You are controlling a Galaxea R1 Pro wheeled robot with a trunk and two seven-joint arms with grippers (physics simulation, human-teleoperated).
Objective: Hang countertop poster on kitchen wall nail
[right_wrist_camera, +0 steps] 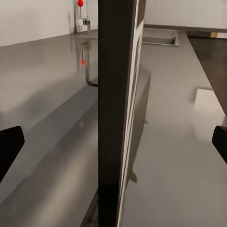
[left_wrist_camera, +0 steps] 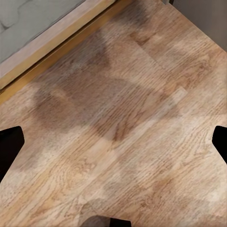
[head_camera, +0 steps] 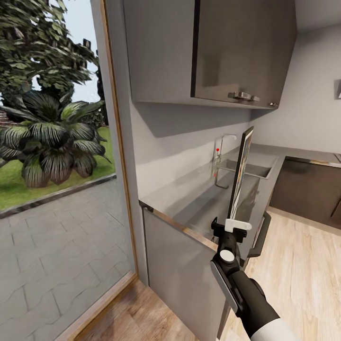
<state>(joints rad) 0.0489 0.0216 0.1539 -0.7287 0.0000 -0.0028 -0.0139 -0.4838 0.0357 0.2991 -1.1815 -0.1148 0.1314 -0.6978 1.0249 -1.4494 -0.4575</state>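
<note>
The poster [head_camera: 240,177] stands upright and edge-on on the kitchen surface [head_camera: 199,201], on the near side of the sink [head_camera: 251,168], its lower edge between the open fingers of the right end effector [head_camera: 237,226]. The end effector is wide open around the frame, the black fingers well clear of it on both sides. In the right wrist view the dark frame edge [right_wrist_camera: 113,113] is seen running straight up the middle, with the tap [right_wrist_camera: 82,21] and its red marks beyond it.

A slip or swing is judged the main risk: the tall poster is not gripped yet, so any quick wrist turn or base movement could knock it over or tilt it. The wall cabinet [head_camera: 241,47] hangs above the sink, and the poster's top could be knocked against its underside if it is lifted carelessly.

The right arm is extended forward and upward from the lower right, wrist roughly vertical. The left end effector's finger tip [left_wrist_camera: 10,146] is seen wide apart from its mate over the wooden floor [left_wrist_camera: 123,118], holding nothing.
</note>
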